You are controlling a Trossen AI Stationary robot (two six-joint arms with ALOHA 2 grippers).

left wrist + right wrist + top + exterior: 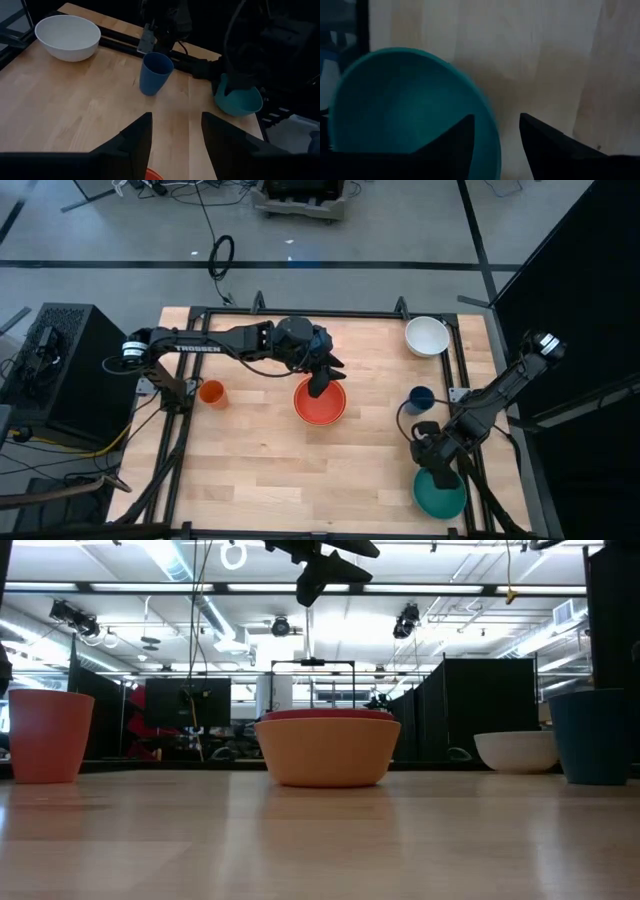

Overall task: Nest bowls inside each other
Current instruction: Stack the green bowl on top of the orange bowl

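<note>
A red bowl (320, 404) sits nested in an orange-yellow bowl (328, 752) at the table's middle. My left gripper (320, 385) is part open well above them, with nothing between its fingers (176, 117). A white bowl (427, 335) stands on its base at the far right. A teal bowl (440, 494) rests on its base at the near right corner. My right gripper (437, 470) points down over the teal bowl's far rim. It is open, one finger over the inside and one outside the rim (491, 131), with a gap showing beside the rim.
A dark blue cup (421, 398) stands upright between the white and teal bowls, close to my right arm. An orange cup (211, 392) stands at the left. A black frame (300, 312) runs along the table's edges. Bare wood lies along the near side.
</note>
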